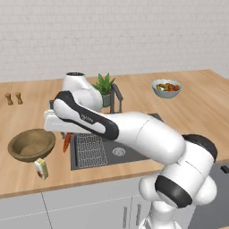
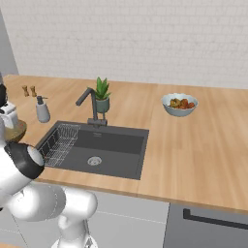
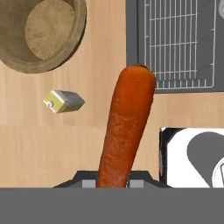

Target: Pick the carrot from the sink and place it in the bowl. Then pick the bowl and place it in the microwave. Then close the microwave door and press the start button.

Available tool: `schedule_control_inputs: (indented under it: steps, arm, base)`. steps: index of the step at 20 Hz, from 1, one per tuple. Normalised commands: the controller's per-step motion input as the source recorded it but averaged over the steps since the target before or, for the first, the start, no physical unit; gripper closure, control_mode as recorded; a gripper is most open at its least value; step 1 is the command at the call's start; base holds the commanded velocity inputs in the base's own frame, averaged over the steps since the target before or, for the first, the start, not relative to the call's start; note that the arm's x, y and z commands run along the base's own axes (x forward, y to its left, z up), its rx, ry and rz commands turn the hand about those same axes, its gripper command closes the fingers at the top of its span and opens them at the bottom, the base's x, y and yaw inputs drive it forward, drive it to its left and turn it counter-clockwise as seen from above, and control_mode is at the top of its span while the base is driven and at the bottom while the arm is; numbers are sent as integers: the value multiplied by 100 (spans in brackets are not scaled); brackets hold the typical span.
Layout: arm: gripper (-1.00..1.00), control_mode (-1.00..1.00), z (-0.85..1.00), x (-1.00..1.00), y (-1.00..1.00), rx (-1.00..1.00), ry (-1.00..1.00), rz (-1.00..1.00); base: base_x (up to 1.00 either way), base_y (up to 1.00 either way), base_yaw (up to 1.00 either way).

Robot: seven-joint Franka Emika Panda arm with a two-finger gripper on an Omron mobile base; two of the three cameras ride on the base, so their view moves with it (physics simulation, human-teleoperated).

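Wooden counter (image 1: 188,112) lies below the claw (image 3: 113,183) gripping the carrot (image 3: 126,127).

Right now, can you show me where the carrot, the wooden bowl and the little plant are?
carrot (image 3: 127,131), hand view, middle of its orange body.
wooden bowl (image 1: 31,144), left base view, its tan inside.
plant (image 2: 102,89), right base view, its green leaves.
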Motion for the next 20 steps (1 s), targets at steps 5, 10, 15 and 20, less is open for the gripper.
schedule_control_inputs:
  steps: [5, 10, 15, 20]
  arm:
    - [100, -100, -19, 38, 28, -4, 0, 0]
    - [100, -100, -22, 48, 39, 0, 0, 0]
    - [100, -100, -18, 38, 73, -4, 0, 0]
    - [100, -100, -20, 29, 45, -3, 0, 0]
  base:
    - [0, 0, 0]
    - [0, 0, 0]
    - [0, 0, 0]
    - [0, 0, 0]
